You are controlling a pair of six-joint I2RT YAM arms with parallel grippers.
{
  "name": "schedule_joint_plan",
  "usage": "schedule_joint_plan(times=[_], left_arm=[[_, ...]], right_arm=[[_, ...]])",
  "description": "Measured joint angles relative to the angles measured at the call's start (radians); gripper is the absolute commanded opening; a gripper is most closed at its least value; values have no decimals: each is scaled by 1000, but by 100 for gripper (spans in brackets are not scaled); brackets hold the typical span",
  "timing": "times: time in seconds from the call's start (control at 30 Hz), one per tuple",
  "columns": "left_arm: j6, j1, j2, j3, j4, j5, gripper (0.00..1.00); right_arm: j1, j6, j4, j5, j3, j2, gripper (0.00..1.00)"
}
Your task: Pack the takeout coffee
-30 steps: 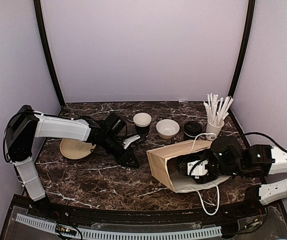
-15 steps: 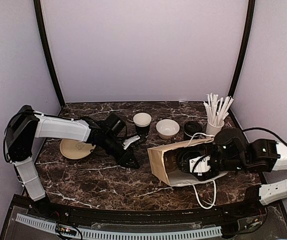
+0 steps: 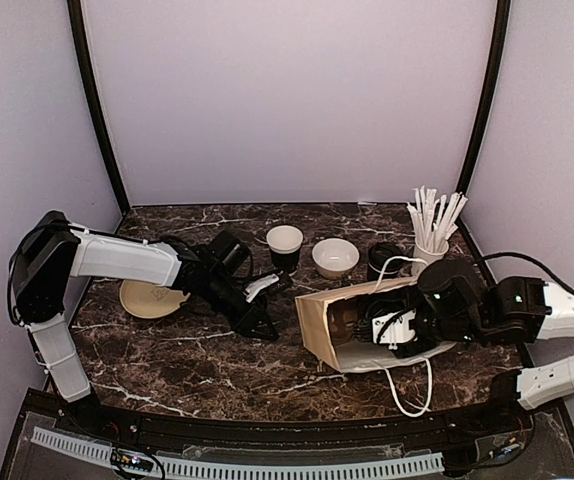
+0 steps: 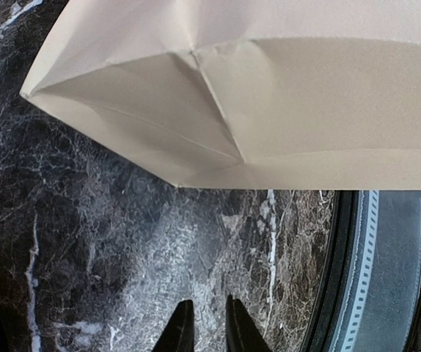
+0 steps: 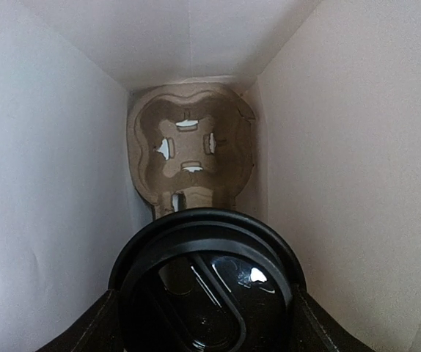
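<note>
At the right gripper (image 3: 395,328): closed on a lidded coffee cup (image 5: 204,282), fingers (image 5: 97,326) flanking the black dome lid. Slightly higher in the paper bag (image 3: 317,320) than a second ago, barely shifted in the top view; bag mouth lifted a little. Dead ahead, at twelve o'clock in the wrist view, a pulp cup carrier (image 5: 191,147) against the bag's bottom, not yet reached. At the left gripper (image 4: 207,314): pinched nearly together on nothing, low over the marble table (image 3: 217,370) at the bag's nine o'clock, barely shifted. Still outside: an open cup (image 3: 285,245) at the bag's ten o'clock, a second lidded cup (image 3: 384,258) at twelve. Probably the first cup nearly packed, seating in the carrier next.
</note>
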Motion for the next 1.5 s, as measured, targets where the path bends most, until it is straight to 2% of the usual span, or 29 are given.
schedule_joint_plan(times=[0.57,0.93,1.2,1.5], left_arm=[[0,0,0,-4,6,5,19],[0,0,0,-13,13,6,19],[0,0,0,-17,17,6,19],[0,0,-3,-22,21,6,19]], right_arm=[[-37,1,44,35,-13,55,57],[-126,-16,104,-17,-36,91,57],[-140,-30,143,-47,-35,119,57],[-151,-20,83,-106,40,168,56]])
